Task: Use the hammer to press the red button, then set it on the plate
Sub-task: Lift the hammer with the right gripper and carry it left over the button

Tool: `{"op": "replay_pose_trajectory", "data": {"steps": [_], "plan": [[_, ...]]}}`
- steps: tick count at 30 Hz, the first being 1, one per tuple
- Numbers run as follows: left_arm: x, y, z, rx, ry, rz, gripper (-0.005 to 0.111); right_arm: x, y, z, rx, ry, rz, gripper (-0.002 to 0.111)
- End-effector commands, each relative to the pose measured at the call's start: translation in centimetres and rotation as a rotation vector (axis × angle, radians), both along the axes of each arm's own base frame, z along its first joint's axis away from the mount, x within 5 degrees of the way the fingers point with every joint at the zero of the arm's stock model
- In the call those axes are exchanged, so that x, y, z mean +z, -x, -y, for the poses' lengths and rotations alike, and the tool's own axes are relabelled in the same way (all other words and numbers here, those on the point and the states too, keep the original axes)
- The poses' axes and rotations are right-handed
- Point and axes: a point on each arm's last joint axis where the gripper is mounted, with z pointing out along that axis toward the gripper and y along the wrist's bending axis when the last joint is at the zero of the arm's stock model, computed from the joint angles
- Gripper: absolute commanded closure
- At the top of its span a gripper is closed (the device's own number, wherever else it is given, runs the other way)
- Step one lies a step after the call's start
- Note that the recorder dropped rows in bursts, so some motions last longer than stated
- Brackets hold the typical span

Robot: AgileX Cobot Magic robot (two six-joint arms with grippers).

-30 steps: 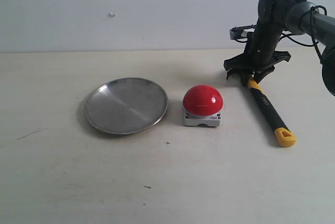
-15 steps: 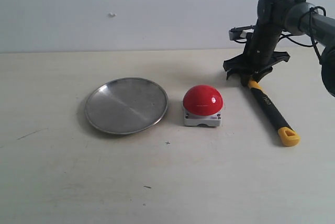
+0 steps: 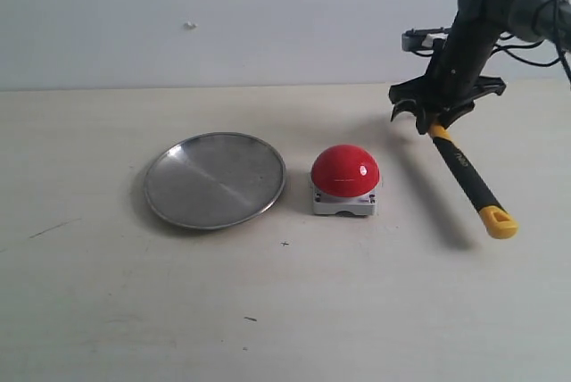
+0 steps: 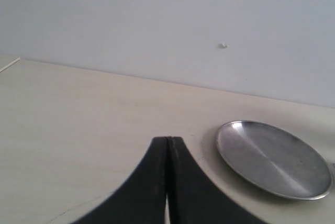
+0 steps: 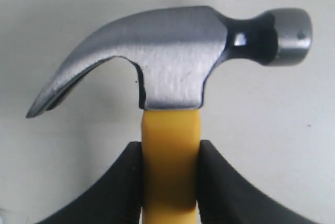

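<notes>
Right gripper [image 5: 170, 174] pinches the hammer [image 3: 464, 172] on its yellow neck just below the dark head, one finger against each side. The hammer hangs slanted near the bench's [image 3: 357, 311] far right corner. Its shadow falls apart from it, so we judge it lifted. The red button [image 3: 345, 170] sits mid-bench, well apart from the hammer, with the plate [image 3: 214, 179] just beside it, leftward. We log pick-up done; pressing and placing remain. Left gripper [image 4: 167, 145] is pressed together, holding nothing.
</notes>
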Motion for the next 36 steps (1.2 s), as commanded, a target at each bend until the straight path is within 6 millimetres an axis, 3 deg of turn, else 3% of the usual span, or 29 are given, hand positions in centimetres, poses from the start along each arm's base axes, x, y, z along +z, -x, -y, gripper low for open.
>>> {"op": "replay_pose_trajectory", "data": {"steps": [1,5,10,14,20,31,36], "plan": [[0.2,0.0,0.1,-0.008,0.009,0.015,0.107,3.7,1.3,1.8,-0.011,-0.006,0.044,0.108],[0.2,0.0,0.1,-0.008,0.009,0.015,0.107,4.8,3.5,2.8,-0.014,-0.126,0.02,0.108],[0.2,0.0,0.1,-0.008,0.009,0.015,0.107,6.8,6.1,3.3,-0.031,-0.268,0.185,0.108],[0.2,0.0,0.1,-0.008,0.009,0.015,0.107,8.6,8.7,2.5,-0.03,-0.295,0.276,0.108],[0.2,0.0,0.1,-0.008,0.009,0.015,0.107,11.5,12.8,0.0,-0.025,-0.492,0.428,0.108],[0.2,0.0,0.1,-0.008,0.009,0.015,0.107,10.0,18.1,-3.4,-0.024,-0.883,0.585,0.108],[0.2,0.0,0.1,-0.008,0.009,0.015,0.107,10.9,20.1,-5.9,0.03,-0.983,0.678,0.108]]}}
